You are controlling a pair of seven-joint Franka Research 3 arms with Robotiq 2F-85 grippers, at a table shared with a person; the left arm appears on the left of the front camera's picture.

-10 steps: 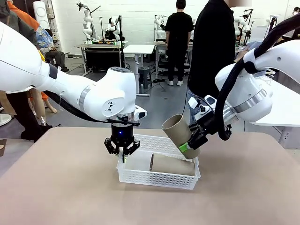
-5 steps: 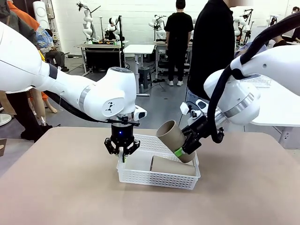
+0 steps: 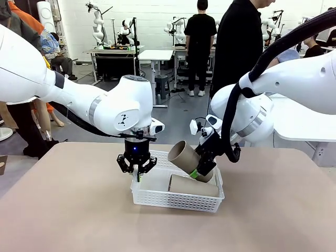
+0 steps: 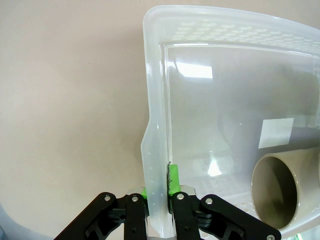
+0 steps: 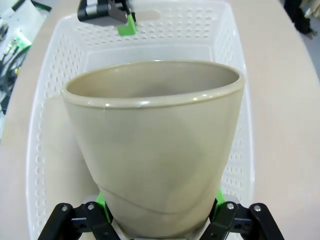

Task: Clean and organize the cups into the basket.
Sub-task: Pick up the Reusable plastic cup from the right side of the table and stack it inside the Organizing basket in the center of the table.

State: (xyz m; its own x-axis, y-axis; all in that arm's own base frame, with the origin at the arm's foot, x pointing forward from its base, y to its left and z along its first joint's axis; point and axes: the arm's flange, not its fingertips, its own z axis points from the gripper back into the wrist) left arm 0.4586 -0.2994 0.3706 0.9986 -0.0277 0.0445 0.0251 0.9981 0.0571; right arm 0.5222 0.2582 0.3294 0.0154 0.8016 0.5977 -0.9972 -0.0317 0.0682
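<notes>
Surface [image 3: 68, 220] in the foreground carries the basket [image 3: 176, 201], long side nearest; within it a lying cup [image 3: 193, 185] rests on its side, axis along the basket's length, mouth toward the robot's left. The left tool [image 3: 138, 176] has its jaws pressed together on the basket's left end wall, steadying it. Just above and behind the lying cup, the right tool [image 3: 201, 169] pinches the held cup [image 3: 185, 158] near its base; its axis tilts, mouth up and leftward, base low at the right. Probable next demand: levelling that axis parallel to the lying cup, over the free far strip. A person [image 3: 239, 63] stands beyond.
</notes>
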